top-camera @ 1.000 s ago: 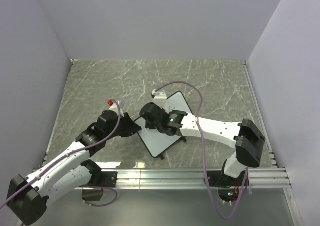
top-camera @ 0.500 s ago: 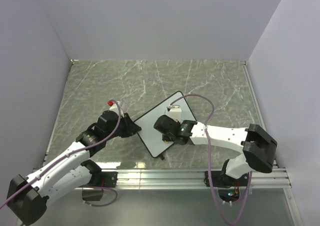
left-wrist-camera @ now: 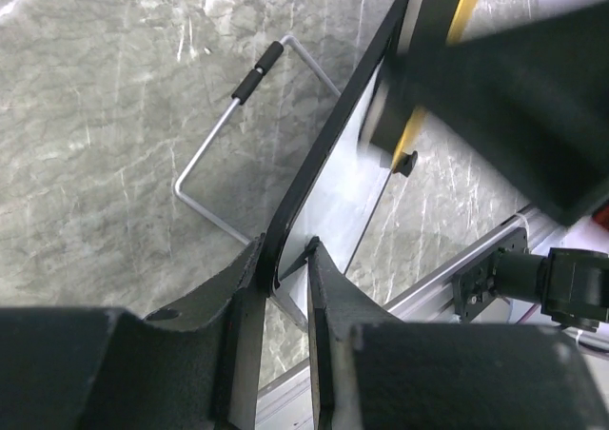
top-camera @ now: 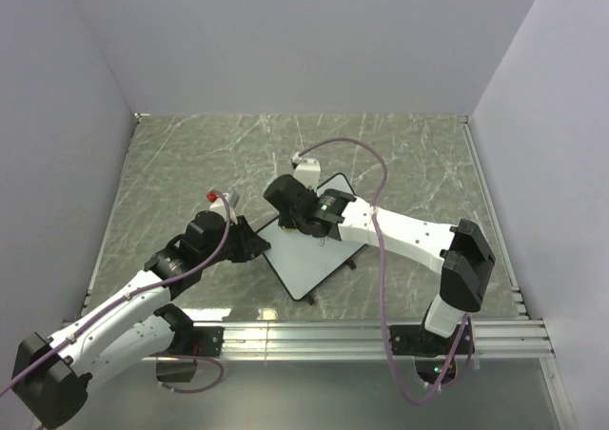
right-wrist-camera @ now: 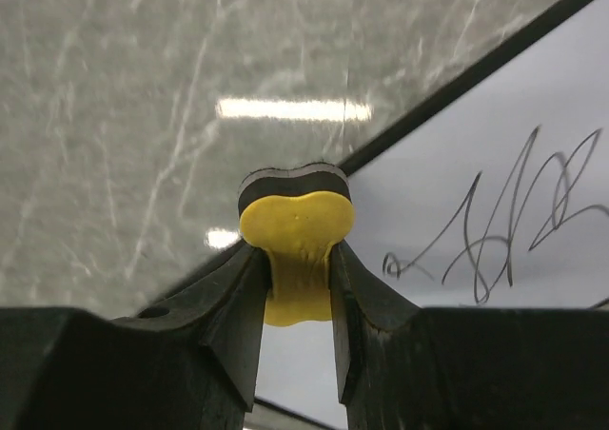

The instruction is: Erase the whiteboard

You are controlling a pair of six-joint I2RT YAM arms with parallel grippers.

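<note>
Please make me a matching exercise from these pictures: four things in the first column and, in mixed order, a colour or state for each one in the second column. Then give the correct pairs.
Column one:
1. whiteboard
2. eraser
3. left gripper
4. scribbles

Column two:
A. yellow, pinched in the right gripper
B. black lines, not yet wiped
C. white with a thin black frame
D. shut on the board's edge

Pairs: 1-C; 2-A; 3-D; 4-B
</note>
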